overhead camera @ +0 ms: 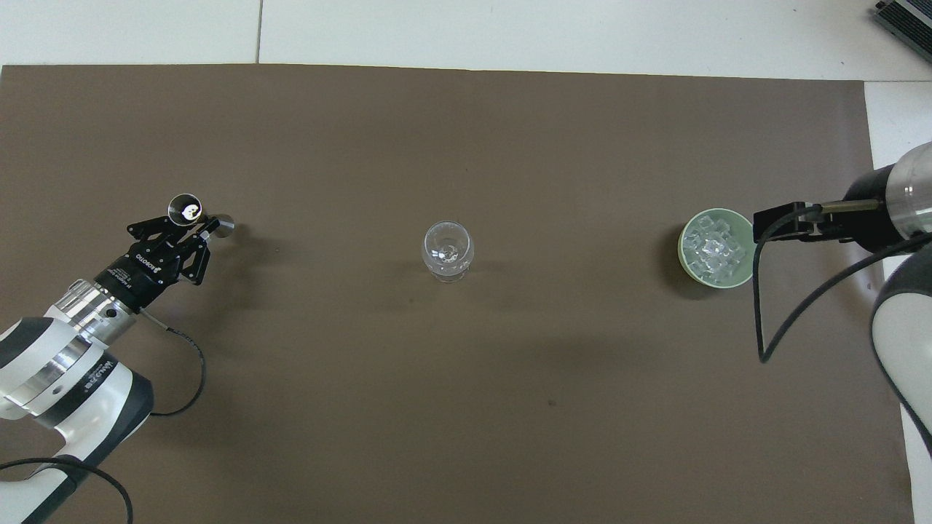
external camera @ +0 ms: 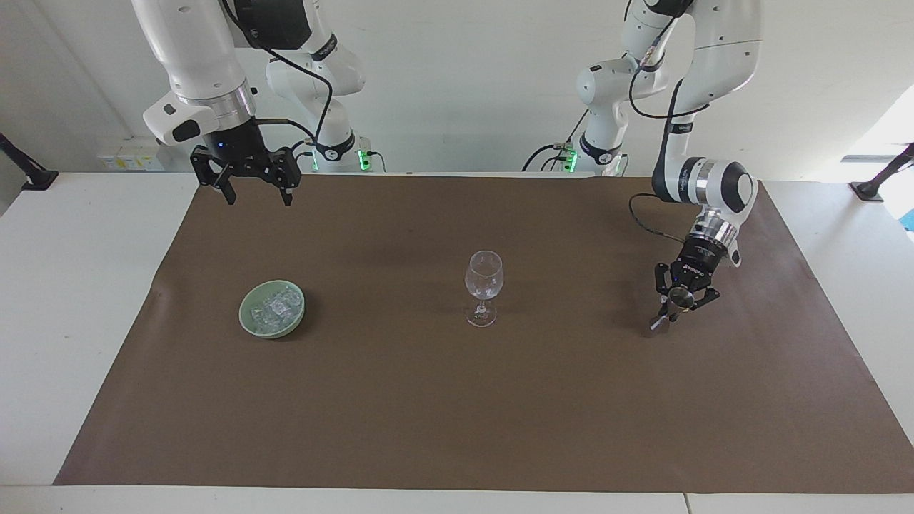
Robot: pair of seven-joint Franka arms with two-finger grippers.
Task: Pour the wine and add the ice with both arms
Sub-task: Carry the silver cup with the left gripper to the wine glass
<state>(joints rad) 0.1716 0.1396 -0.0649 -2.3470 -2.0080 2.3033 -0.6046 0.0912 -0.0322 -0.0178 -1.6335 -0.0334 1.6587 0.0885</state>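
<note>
Left gripper (external camera: 678,303): pinches a small metal jigger (external camera: 668,310), tilted, low over the mat
Right gripper (external camera: 255,187): spread, waiting high above the table
Ice (external camera: 275,305): in green bowl (external camera: 250,321), below the right gripper; likely slippery, hard, best pinched singly
Wine glass (external camera: 483,285): between both tools, fragile

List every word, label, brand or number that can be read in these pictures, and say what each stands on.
"ROBOTIQ": white lettering on the black body of the left end effector, overhead view.
White lettering on the left arm's black wrist band: too blurred to read.
White lettering on the left end effector in the facing view: too small to read.
No other text shows.
</note>
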